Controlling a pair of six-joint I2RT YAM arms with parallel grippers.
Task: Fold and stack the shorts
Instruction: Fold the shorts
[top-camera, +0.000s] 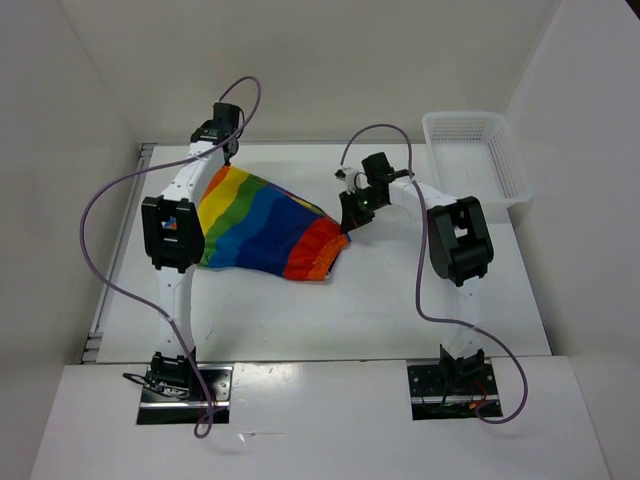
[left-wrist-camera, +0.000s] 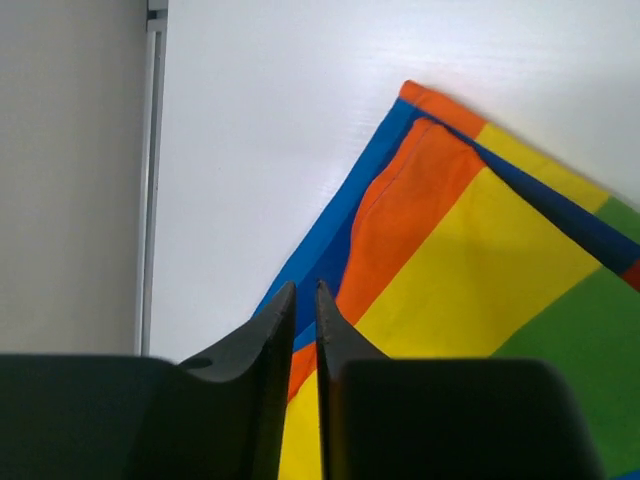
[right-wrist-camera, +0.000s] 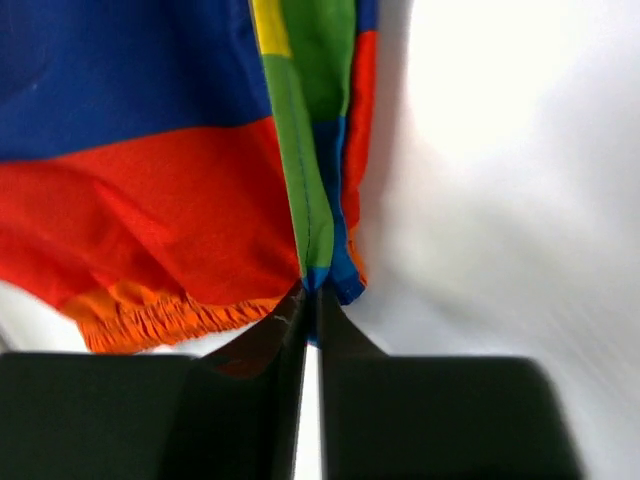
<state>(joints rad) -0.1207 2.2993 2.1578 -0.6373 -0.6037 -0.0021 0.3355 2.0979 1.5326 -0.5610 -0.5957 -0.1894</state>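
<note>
The shorts (top-camera: 262, 224) lie on a white table (top-camera: 380, 300) between white walls.

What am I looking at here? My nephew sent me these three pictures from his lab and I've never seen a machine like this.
It is a robot with two thin arms bolted to the near edge of a white table. The wide picture comes from a camera above and behind the arms. The other two come from small cameras on each wrist, so the dark prongs at the bottom are that arm's own two fingers.

On the table lie rainbow-striped shorts; a white mesh basket sits at the far right.

The right gripper is shut on a seam edge of the shorts. The left gripper sits over the cloth's opposite edge with a narrow gap between its fingers; whether it is pinching the fabric is not clear.
</note>
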